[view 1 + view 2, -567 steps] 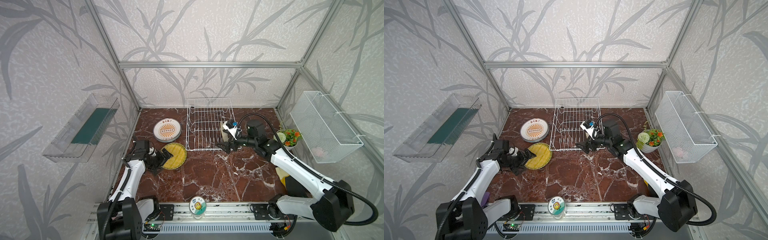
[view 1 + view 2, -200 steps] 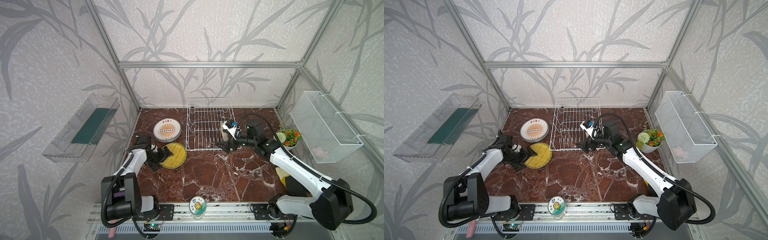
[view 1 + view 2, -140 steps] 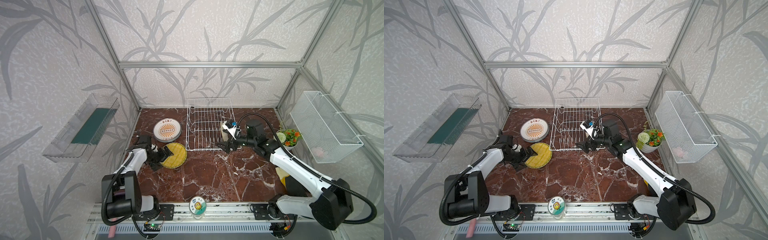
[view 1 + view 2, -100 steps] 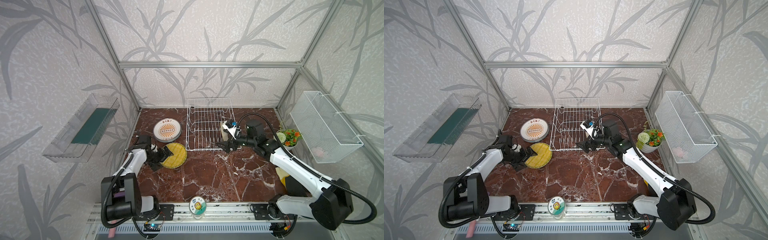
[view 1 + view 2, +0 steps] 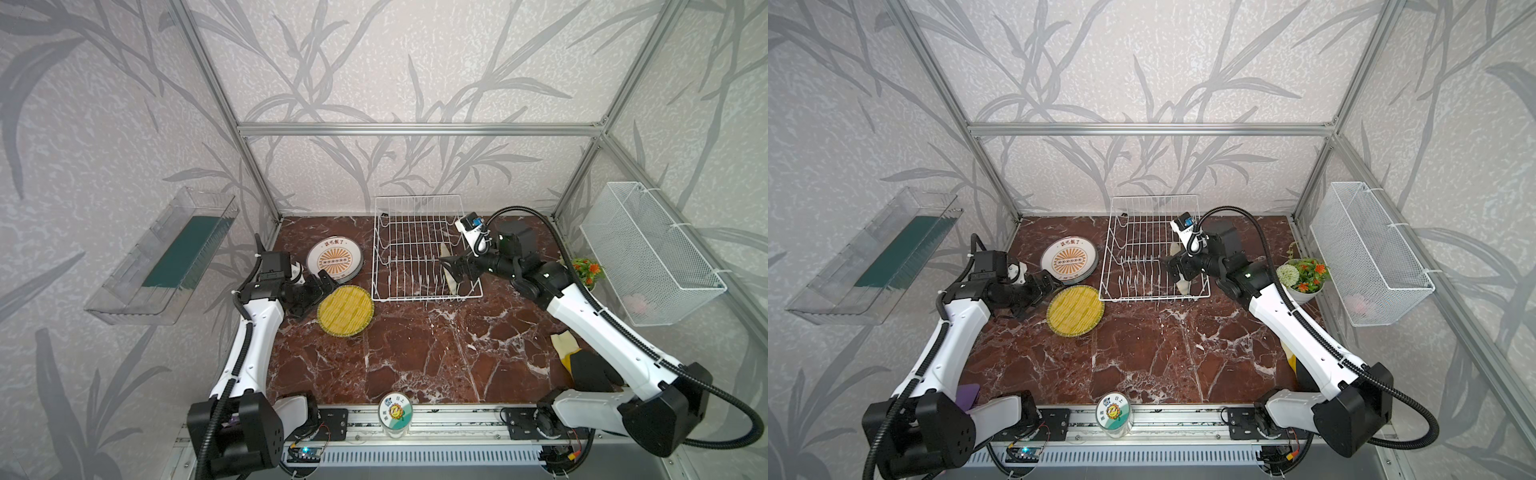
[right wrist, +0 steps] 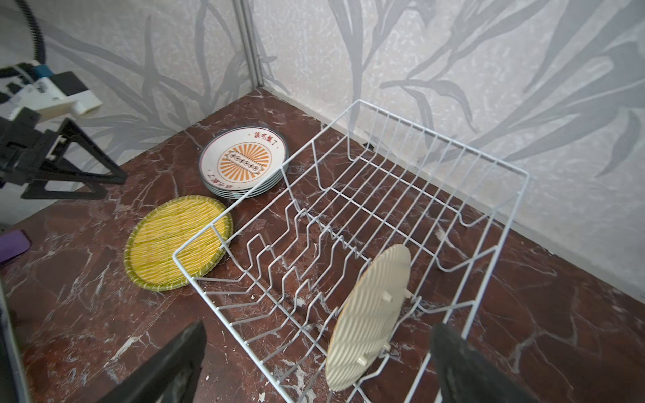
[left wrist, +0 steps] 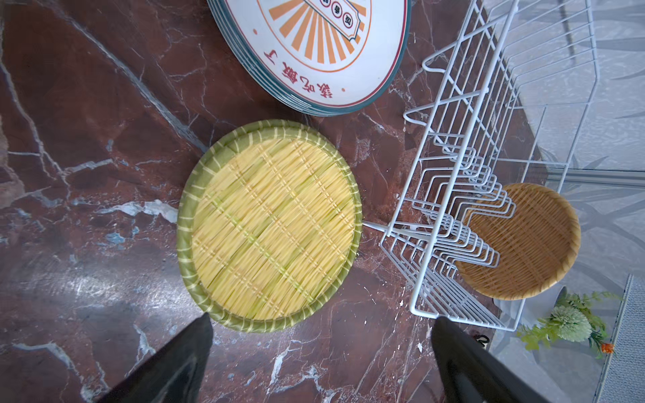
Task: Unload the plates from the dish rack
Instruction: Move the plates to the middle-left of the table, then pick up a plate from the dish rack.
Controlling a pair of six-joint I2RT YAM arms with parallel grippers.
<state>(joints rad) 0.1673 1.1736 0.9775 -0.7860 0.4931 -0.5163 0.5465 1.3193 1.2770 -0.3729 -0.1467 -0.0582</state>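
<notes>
Both top views: the dish rack, thin white wire with upright prongs, sits at 12 o'clock on the red-brown marble tabletop. One tan woven plate stands on edge near the rack's 4 o'clock corner, and the right end effector is right at it, spread wide. At 10 o'clock there's a flat stack of glossy round ceramic plates with an orange sunburst. At 9 o'clock a yellow woven plate lies flat, with the left end effector just beside its rim, also wide and holding nothing. Left wrist view: the yellow one is straw weave with a green banded rim, and there looks to be a second rim under it; the ceramic rims are teal. Right wrist view: the tan plate's ribbed pale back has little peg feet and leans between the prongs, with the black fingers out to either side, not touching it.
</notes>
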